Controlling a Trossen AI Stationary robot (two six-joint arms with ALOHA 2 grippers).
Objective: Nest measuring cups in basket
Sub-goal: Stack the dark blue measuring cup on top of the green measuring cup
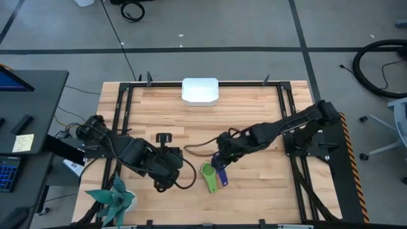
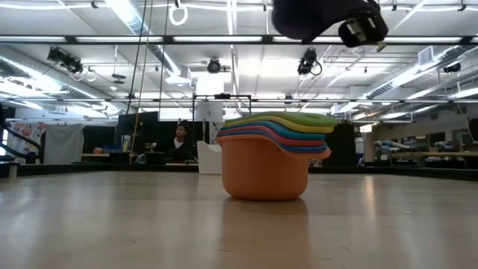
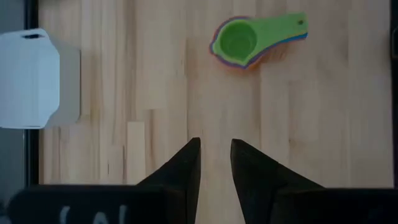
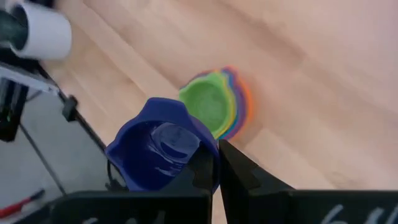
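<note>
A: Where are the measuring cups?

B: A nested stack (image 1: 208, 176) sits on the table (image 1: 254, 197) a little toward six o'clock of centre, green cup on top, orange outermost in the low view (image 2: 267, 166). The dark blue cup (image 4: 163, 151) is apart from it, pinched by its rim in the right gripper (image 4: 217, 163), well above the stack.

A: And that arm's pose?

B: It reaches in from three o'clock, stretched high across the board, fingers closed tight on the blue cup.

A: The left one?

B: The left gripper (image 3: 215, 163) hangs at nine o'clock of the stack, fingers a narrow gap apart, holding nothing, pointed toward the cups.

A: Anything nearby?

B: The basket (image 1: 200, 90) lies at the twelve o'clock edge, well apart. A teal plant (image 1: 114, 198) stands at the seven o'clock corner. Cable loops between the arms.

A: Room to move?

B: Bare wood lies between stack and basket, and toward five o'clock.
</note>
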